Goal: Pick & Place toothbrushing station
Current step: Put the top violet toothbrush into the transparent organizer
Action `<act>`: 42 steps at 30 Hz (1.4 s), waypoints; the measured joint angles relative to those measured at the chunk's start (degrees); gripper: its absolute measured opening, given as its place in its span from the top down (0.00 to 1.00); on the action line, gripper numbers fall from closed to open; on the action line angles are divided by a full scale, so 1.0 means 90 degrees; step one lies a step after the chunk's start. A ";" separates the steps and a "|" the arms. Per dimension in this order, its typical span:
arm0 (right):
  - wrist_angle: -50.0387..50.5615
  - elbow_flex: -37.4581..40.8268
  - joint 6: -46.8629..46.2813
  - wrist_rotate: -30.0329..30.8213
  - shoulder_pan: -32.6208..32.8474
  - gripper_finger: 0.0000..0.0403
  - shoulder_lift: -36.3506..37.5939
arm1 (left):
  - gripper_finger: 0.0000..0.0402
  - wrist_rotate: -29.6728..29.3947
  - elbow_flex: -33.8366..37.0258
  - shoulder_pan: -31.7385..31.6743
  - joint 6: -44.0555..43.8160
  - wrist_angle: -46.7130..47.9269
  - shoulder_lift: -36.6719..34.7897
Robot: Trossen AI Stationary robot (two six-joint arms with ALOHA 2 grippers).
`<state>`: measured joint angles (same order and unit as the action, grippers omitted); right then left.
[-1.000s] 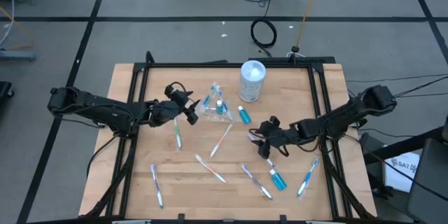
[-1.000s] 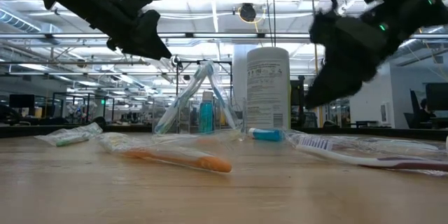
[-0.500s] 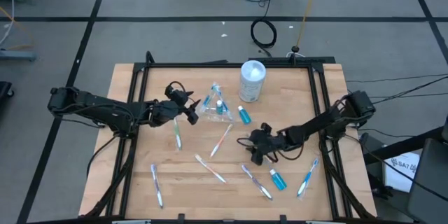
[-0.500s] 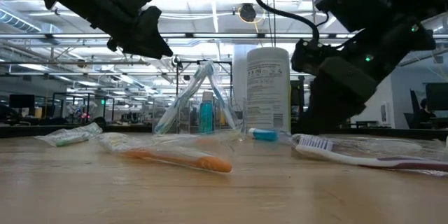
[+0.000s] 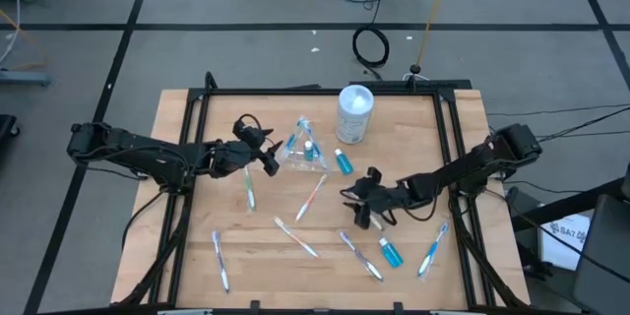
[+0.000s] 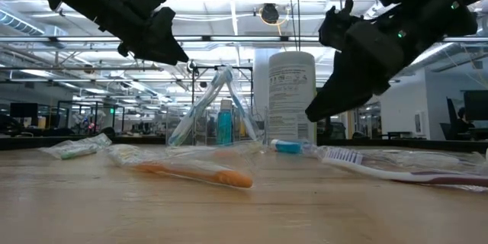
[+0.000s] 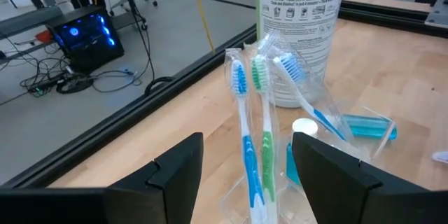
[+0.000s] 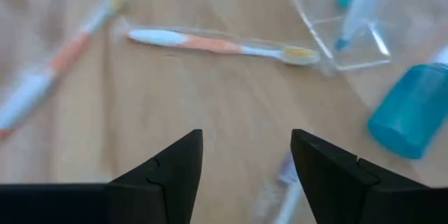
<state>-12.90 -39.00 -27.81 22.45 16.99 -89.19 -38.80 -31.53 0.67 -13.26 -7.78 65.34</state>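
Since the frame half a second earlier, the right gripper had shifted slightly toward the right side of the worktop and lifted, while the left gripper had not moved. The right gripper's fingers were spread, holding nothing, above a purple-and-white toothbrush between an orange-and-white toothbrush and a small blue tube near the front right. The left gripper hovered just beside the small clear plastic cup, fingers spread either side of the blue and green toothbrushes standing in the cup, not touching them.

The cup stood at the rear centre of the light wooden worktop, with a blue tube inside it and another blue tube lying just beside it. A tall white cylindrical canister stood behind the cup. Loose toothbrushes lay scattered: a green one near the left gripper, a blue one at front left, a white-and-orange one at front centre, a further one beside the front tube, and a blue one at front right.

The worktop was bordered by a black metal frame. It stood on a grey floor marked with dark lines, where black cables lay coiled. The low view showed a large hall with ceiling strip lights behind.
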 joint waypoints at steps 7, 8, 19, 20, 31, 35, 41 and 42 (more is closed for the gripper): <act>0.0894 0.0056 -0.0690 0.0139 -0.0029 0.48 -0.0338 | 0.43 0.0156 0.0000 0.0000 -0.0007 0.0027 0.0000; 0.0802 0.0050 -0.0725 0.0140 -0.0031 0.48 -0.0384 | 0.43 0.0164 0.0000 0.0000 -0.0007 0.0027 0.0000; 0.0708 0.0017 -0.0568 -0.0075 0.0000 0.59 -0.0859 | 0.43 0.0165 0.0000 0.0000 -0.0015 0.0032 0.0000; 0.0714 0.0017 -0.0560 -0.0116 0.0000 0.63 -0.0802 | 0.43 0.0165 0.0000 0.0000 -0.0015 0.0030 0.0000; -0.0033 0.0053 -0.0227 -0.0277 -0.0233 0.98 -0.0240 | 0.43 0.0165 0.0000 0.0000 -0.0052 0.0030 0.0000; -0.0807 0.0053 0.0520 -0.0223 -0.0401 0.98 0.0172 | 0.43 0.0211 0.0000 0.0000 -0.0058 0.0030 0.0000; -0.3451 0.0044 0.2558 -0.0188 -0.0660 1.00 0.0580 | 0.43 0.0359 0.0000 0.0000 -0.0058 0.0030 0.0000; -0.3976 0.0044 0.2962 -0.0186 -0.0706 0.99 0.0583 | 0.43 0.0359 0.0000 0.0000 -0.0058 0.0030 0.0000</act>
<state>-48.69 -38.61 -1.15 20.78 10.64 -83.94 -35.57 -31.53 0.67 -13.78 -7.51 65.34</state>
